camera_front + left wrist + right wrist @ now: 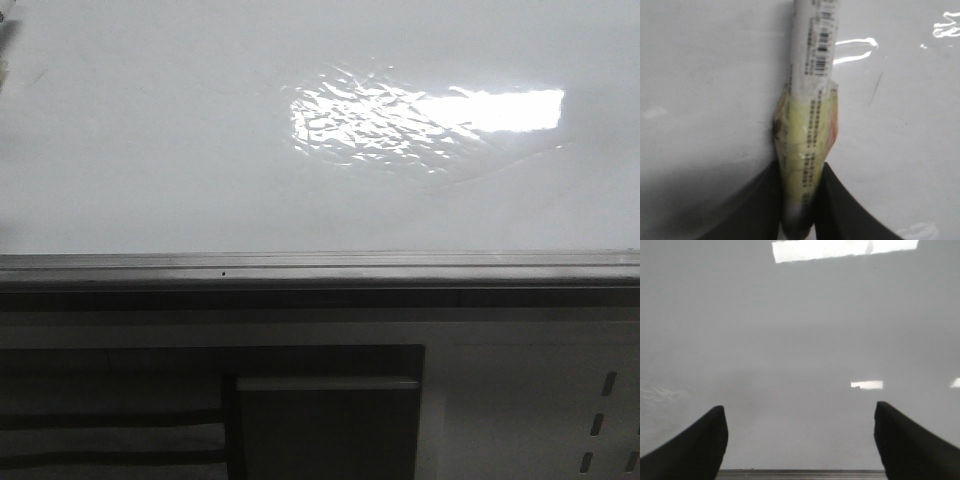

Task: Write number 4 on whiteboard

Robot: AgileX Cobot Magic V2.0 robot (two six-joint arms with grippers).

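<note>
left gripper (799,200) tight around marker (810,95)

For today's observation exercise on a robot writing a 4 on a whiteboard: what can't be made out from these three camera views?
- Marker tip: cut off by the top edge of the left wrist view, so contact with the whiteboard is unknown.
- Number 4: only one faint stroke shows in the left wrist view; too little to read as a digit.
- Both arms: outside the front view.
- Left gripper shut on the marker; right gripper open, holding nothing.
</note>
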